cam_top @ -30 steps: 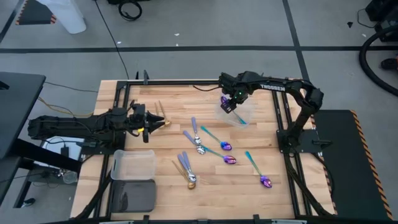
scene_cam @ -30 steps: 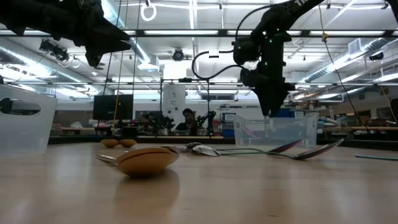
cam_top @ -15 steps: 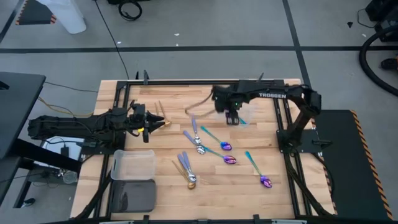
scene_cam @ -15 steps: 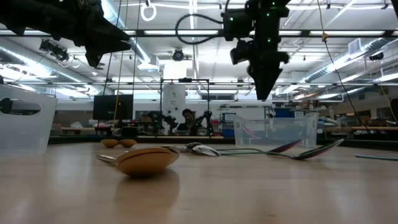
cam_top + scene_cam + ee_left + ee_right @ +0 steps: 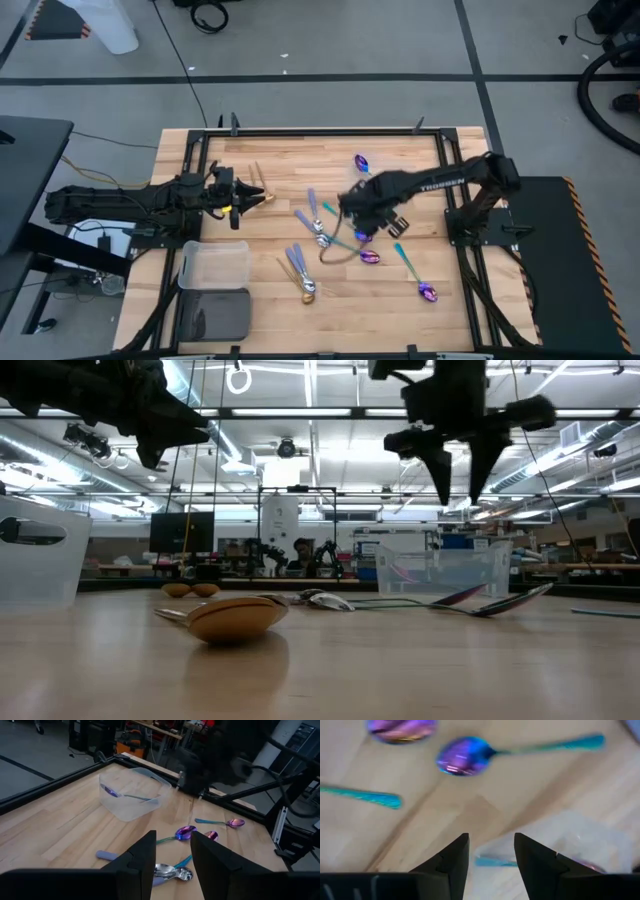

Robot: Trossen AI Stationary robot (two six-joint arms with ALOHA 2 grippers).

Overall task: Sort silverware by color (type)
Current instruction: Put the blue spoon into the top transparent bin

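Silverware lies scattered on the wooden table (image 5: 280, 150). Iridescent spoons with teal handles (image 5: 370, 257) (image 5: 428, 292) lie right of centre. Lavender-handled silver ones (image 5: 310, 215) and a gold one (image 5: 308, 290) lie mid-table, and gold pieces (image 5: 262, 190) lie at the left. My right gripper (image 5: 362, 218) (image 5: 458, 475) hangs open, pointing down, above an iridescent spoon (image 5: 462, 760). My left gripper (image 5: 240, 200) (image 5: 172, 852) waits open at the left, holding nothing. One iridescent spoon (image 5: 361, 162) lies in a clear container (image 5: 132, 795).
The clear container (image 5: 440, 570) stands at the far right of the table, just beyond my right arm. Another clear container (image 5: 215, 265) and a dark tray (image 5: 213, 312) sit at the near left. A black frame (image 5: 330, 130) edges the table.
My right gripper has left the clear container and swung toward the table's near edge, now passing over the iridescent spoons at mid-table. It has rolled about a quarter turn on the way and still points down. The spoon in the container has stayed there.
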